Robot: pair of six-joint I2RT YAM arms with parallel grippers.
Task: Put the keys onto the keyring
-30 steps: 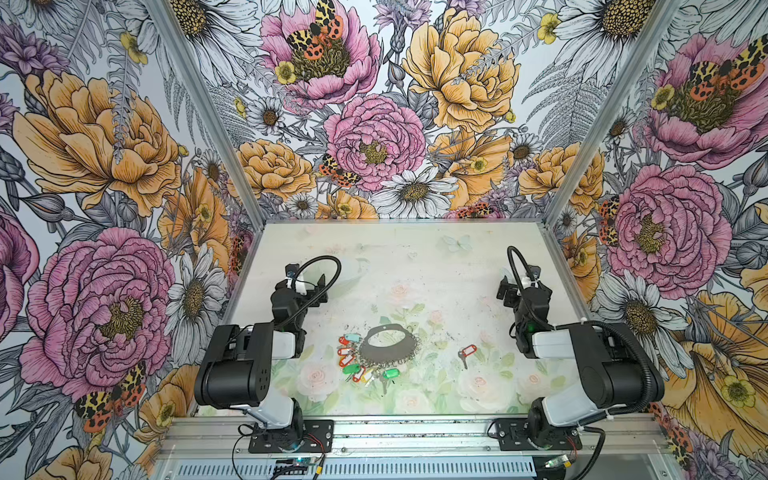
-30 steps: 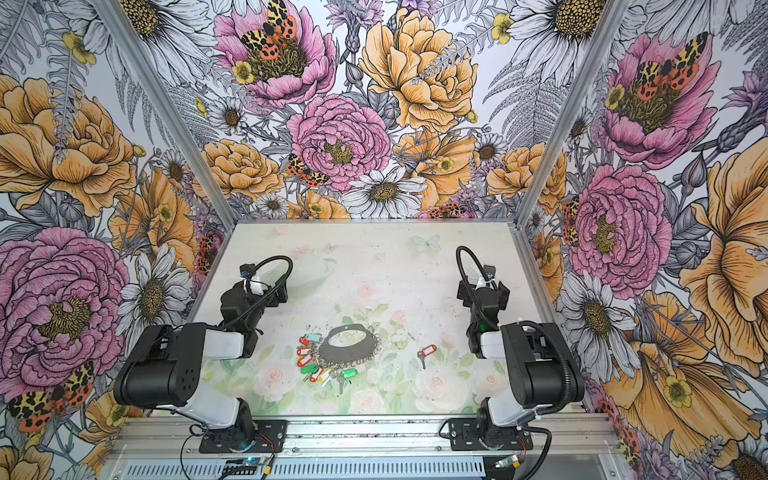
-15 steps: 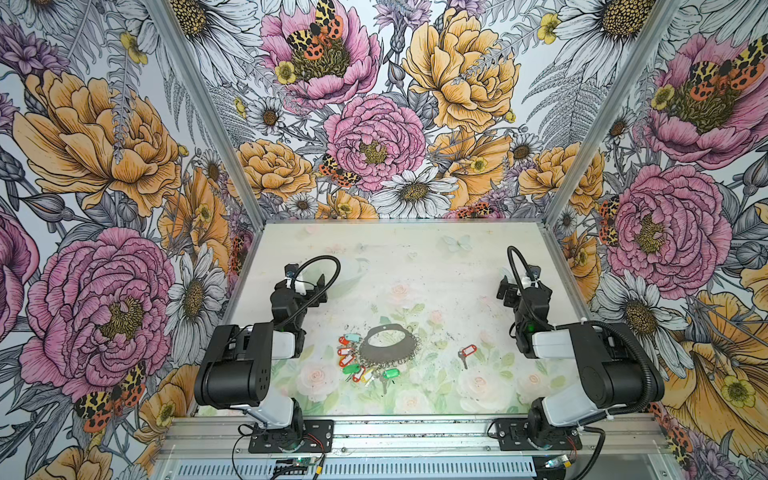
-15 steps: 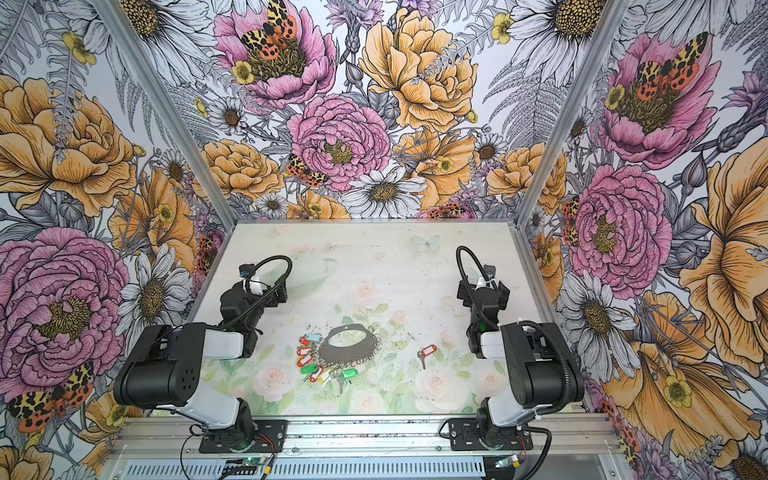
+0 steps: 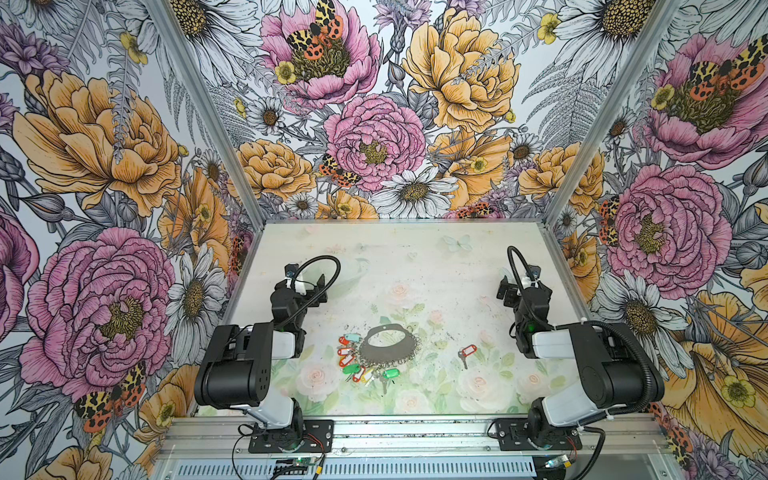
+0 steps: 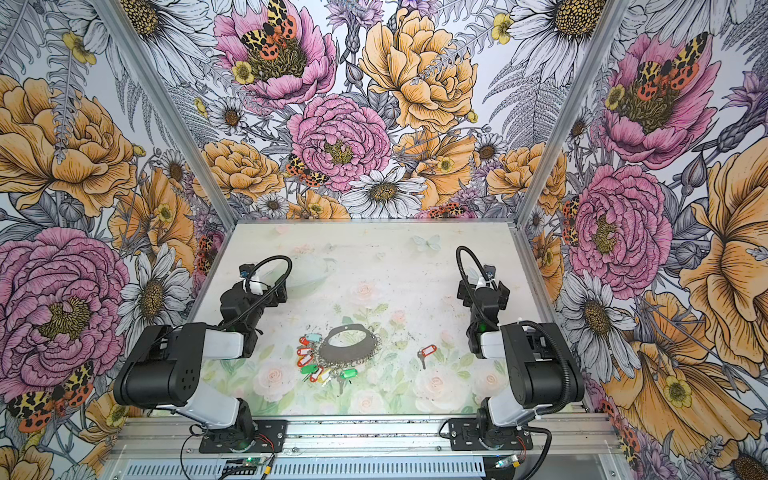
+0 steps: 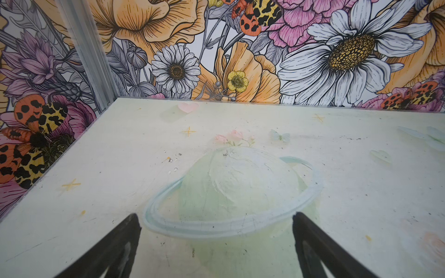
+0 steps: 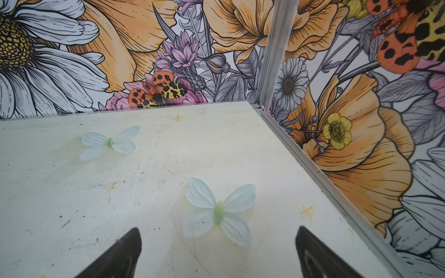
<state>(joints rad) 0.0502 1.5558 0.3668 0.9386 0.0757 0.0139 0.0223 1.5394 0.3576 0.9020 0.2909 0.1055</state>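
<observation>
The keyring (image 5: 388,348) (image 6: 348,345), a dark crescent band fringed with small wire rings, lies flat near the middle front of the table. Several keys with red, green, yellow and teal tags (image 5: 356,366) (image 6: 314,365) cluster along its left and front edge. One key with a red tag (image 5: 466,353) (image 6: 426,352) lies alone to its right. My left gripper (image 5: 306,284) (image 7: 214,216) stands open and empty behind and left of the keyring. On the right side my right gripper (image 5: 523,287) (image 8: 218,229) is open and empty too. Neither wrist view shows the keys or the keyring.
Flowered walls with aluminium corner posts (image 5: 557,216) (image 7: 96,72) (image 8: 269,72) enclose the table on three sides. A metal rail (image 5: 415,432) carrying both arm bases runs along the front. The table mat (image 5: 395,266) is printed with pale flowers and butterflies.
</observation>
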